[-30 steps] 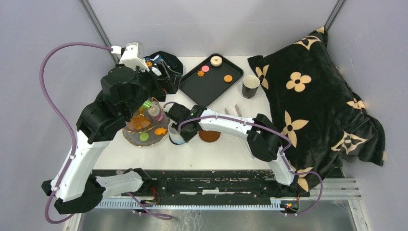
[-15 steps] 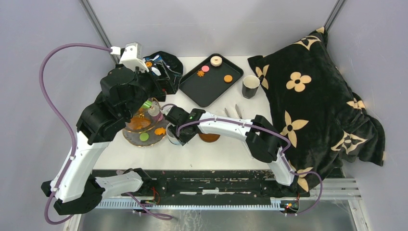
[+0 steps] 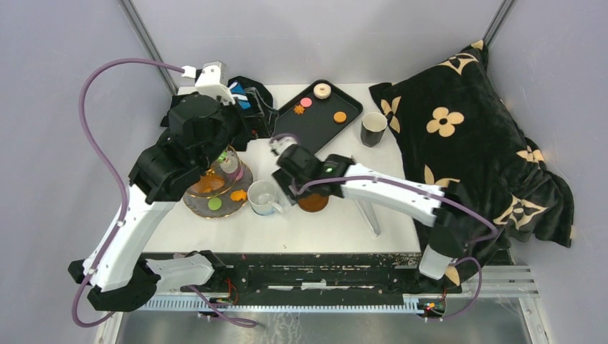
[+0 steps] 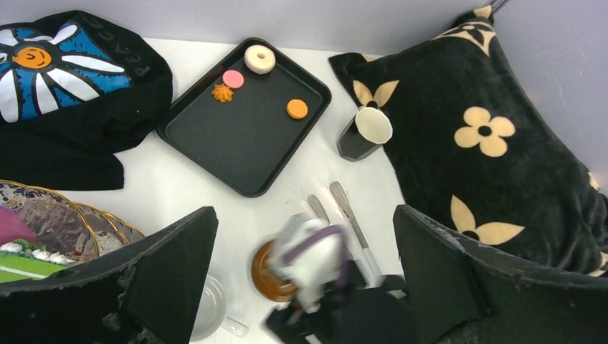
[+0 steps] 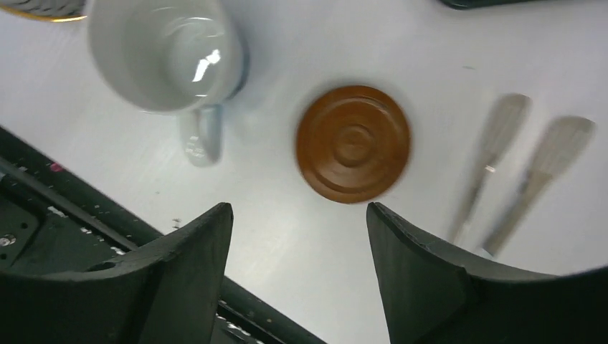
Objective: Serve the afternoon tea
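Note:
The white mug (image 3: 264, 198) stands upright on the table between the glass stand (image 3: 215, 188) and a brown saucer (image 3: 313, 203). My right gripper (image 5: 299, 208) hovers open and empty above mug (image 5: 168, 54) and saucer (image 5: 353, 143), touching neither. On the stand lie an orange pastry (image 3: 239, 194) and a green one (image 3: 214, 204). My left gripper (image 4: 305, 210) hangs wide open and empty, high beside the stand (image 4: 43, 208). The black tray (image 3: 315, 122) holds a donut (image 3: 322, 90), a pink pastry (image 3: 306, 102) and two orange ones. The dark cup (image 3: 373, 129) stands right of the tray.
Two pieces of cutlery (image 5: 495, 158) lie right of the saucer, partly under my right arm in the top view. The black cloth with a blue-white flower (image 4: 64, 79) lies at the back left. The black blanket with tan flowers (image 3: 473, 143) fills the right side.
My right gripper has opened and let go of the white mug, then lifted and drawn back to the right. The mug stays beside the stand. My left arm shifted slightly back and right.

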### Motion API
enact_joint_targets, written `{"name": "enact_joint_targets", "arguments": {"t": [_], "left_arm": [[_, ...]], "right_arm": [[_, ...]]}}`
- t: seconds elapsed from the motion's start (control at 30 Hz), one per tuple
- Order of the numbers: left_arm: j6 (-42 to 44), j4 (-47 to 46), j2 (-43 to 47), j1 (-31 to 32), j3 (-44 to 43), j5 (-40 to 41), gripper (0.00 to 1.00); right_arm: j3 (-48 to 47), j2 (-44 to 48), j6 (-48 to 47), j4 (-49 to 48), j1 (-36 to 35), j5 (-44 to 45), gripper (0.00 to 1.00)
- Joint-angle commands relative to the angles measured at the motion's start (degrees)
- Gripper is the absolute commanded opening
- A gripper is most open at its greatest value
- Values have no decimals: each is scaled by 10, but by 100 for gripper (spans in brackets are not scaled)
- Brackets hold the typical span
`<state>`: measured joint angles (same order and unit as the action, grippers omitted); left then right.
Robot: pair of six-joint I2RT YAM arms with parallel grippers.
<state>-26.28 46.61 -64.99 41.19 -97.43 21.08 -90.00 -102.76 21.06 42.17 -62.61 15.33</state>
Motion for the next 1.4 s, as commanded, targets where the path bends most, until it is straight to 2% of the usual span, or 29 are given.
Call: {"name": "enact_joint_targets", "arguments": {"t": [0.0,0.13,0.23,0.4,0.6,0.77,0.83,0.93,1.1,1.2,1.37], "left_arm": [[28,-9,-34,-16,-4,0,99],[36,-12,-80,-25,4,-54,99],[43,-19,-110,-26,17,-94,99],[57,-31,-131,-24,33,-144,99],[62,-44,-124,-24,48,-150,99],[61,-53,-120,-24,61,-154,99],[60,-54,-122,-25,60,-156,99],[60,-55,-127,-24,58,-160,99],[59,-54,-126,-24,59,-159,99],[60,-51,-122,-24,63,-155,99],[59,-54,-117,-25,74,-154,99]], "right_arm": [[87,126,3,0,69,79,75],[161,214,9,-5,180,78,75],[172,233,5,-3,271,70,75],[117,186,53,7,399,22,75],[13,76,51,-7,495,-32,72],[-84,-5,59,-29,536,-56,64],[-130,-44,75,-26,539,-41,59],[-224,-119,95,7,540,-10,49],[-379,-243,106,80,540,11,44],[-396,-275,108,81,541,24,41],[-363,-263,84,66,542,10,38]]}}
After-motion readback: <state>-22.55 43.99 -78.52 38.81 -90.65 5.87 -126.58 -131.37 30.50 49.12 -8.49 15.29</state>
